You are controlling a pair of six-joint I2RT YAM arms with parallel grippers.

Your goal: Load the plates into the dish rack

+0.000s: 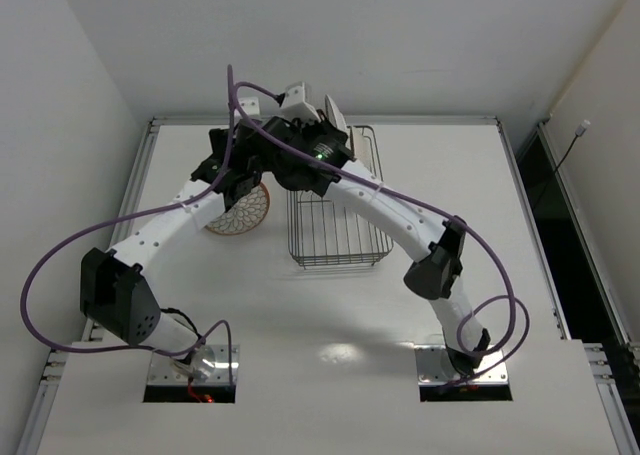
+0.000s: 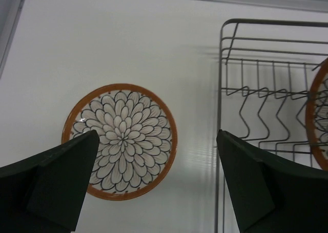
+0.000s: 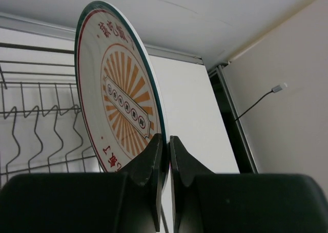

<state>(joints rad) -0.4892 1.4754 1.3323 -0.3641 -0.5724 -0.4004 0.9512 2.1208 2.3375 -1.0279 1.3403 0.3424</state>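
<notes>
Gaping wide and empty, the left jaws hung over a petal-patterned plate (image 2: 119,141) lying face up on the bench (image 1: 450,305), just left of the dish rack (image 1: 340,263), whose long axis ran away from the arm bases. Only the left wrist view showed that plate's whole face; from above, the left arm (image 1: 190,215) hid its far part. That wrist view also caught a second orange-rimmed plate (image 2: 318,115), cut off by the frame's right edge and set against the rack's wires; whether it sat in a slot could not be told. Farther off, the right jaws were pinched shut on the lower rim of a third plate (image 3: 118,89), a sunburst one, held upright on edge at the rack's far end. The right wrist view showed its printed face turned left; from above it was only a white sliver, its edge running roughly near to far. That made three plates and one rack.
</notes>
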